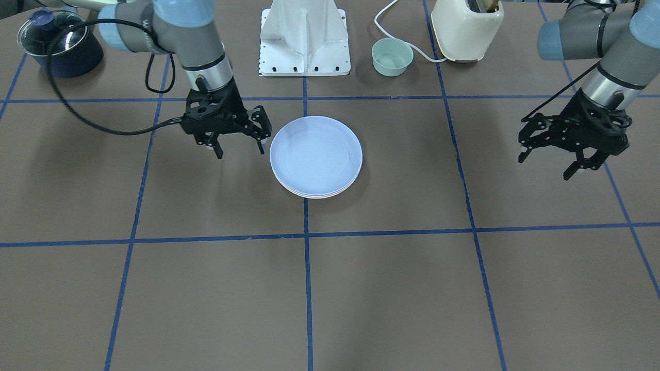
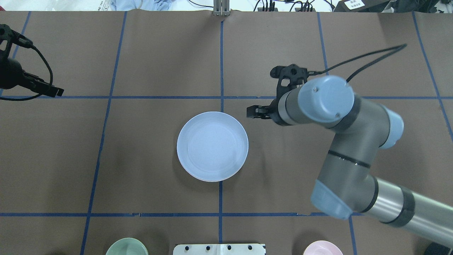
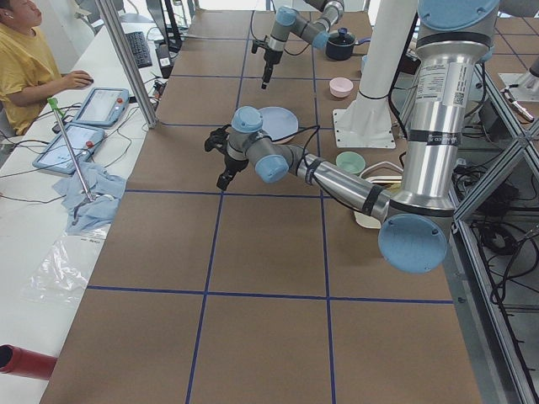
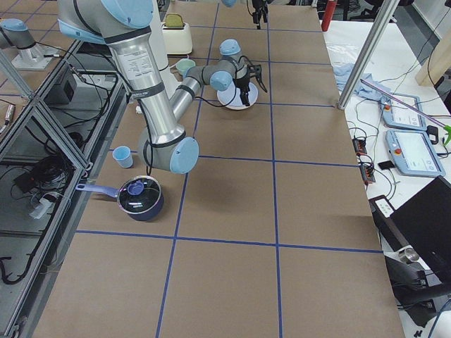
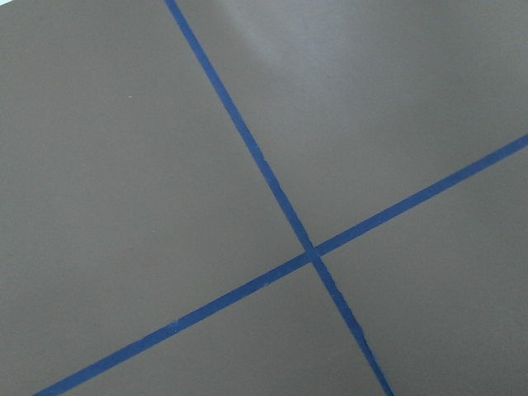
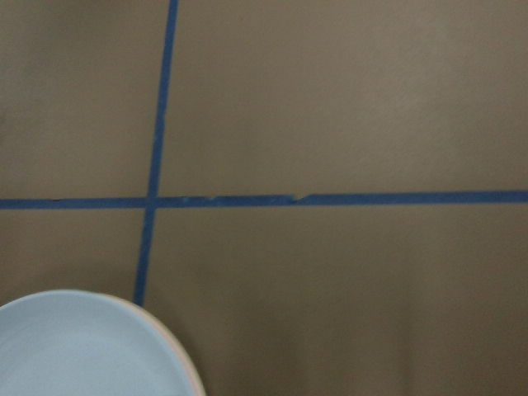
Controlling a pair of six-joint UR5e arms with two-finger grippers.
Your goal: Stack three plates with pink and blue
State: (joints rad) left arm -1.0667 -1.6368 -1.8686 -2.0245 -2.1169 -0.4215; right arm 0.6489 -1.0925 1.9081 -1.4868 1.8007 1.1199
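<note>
Jaws wide open and empty on both arms. Right gripper (image 1: 240, 152) hangs just beside the plate stack (image 1: 315, 156), blue plate on top, at the middle of the tabletop (image 1: 392, 299). Left gripper (image 1: 544, 168) is well apart. Risk: a low sideways withdrawal could clip the rim and skew the stack.

One stack of plates (image 1: 315, 156), seemingly three, with only thin rims showing under the blue; one green bowl (image 1: 392, 56), one pink bowl (image 2: 322, 249) (two in all); one pot (image 1: 59, 44); one toaster (image 1: 466, 28); one blue cup (image 4: 122, 156).
</note>
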